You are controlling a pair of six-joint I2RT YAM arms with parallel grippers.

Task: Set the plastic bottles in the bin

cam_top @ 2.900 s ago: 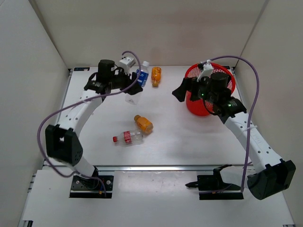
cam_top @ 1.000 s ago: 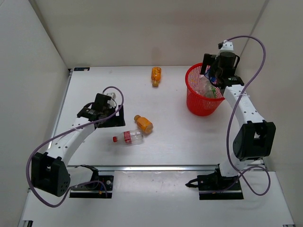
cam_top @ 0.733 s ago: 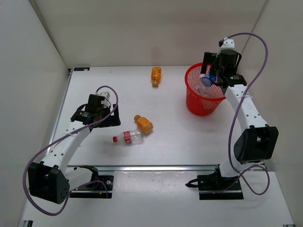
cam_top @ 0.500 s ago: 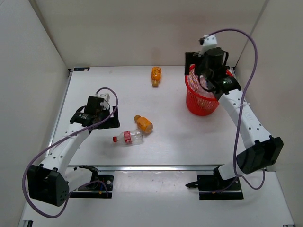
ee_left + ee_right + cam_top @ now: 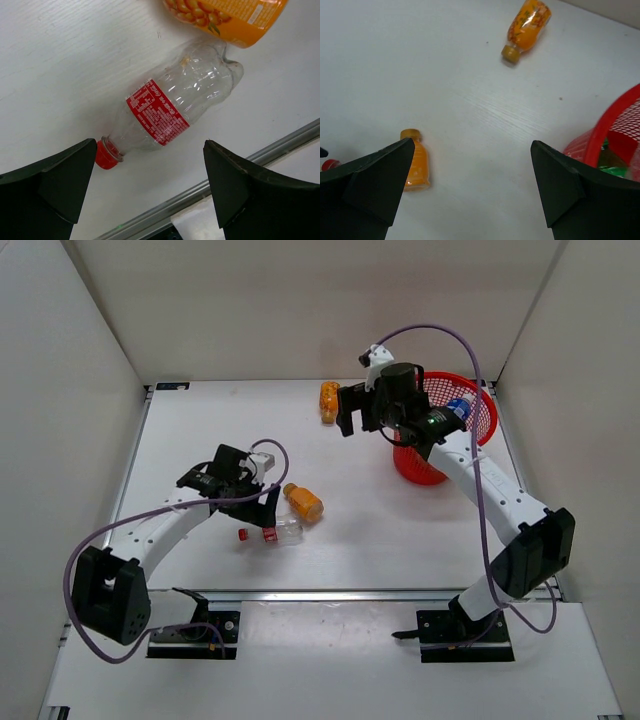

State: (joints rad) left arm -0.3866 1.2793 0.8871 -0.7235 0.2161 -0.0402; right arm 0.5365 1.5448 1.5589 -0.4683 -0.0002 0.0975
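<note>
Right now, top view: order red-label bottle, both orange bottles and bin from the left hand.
1. Red-label bottle, under the left hand.
2. Near orange bottle, just right.
3. Far orange bottle, back edge.
4. Bin, far right.

Five bottles show: three lie on the table, namely a far orange bottle, a near orange bottle and a red-label bottle. Two sit in the one bin: a blue bottle and a green bottle. There is one left pincer and one right pincer.
</note>
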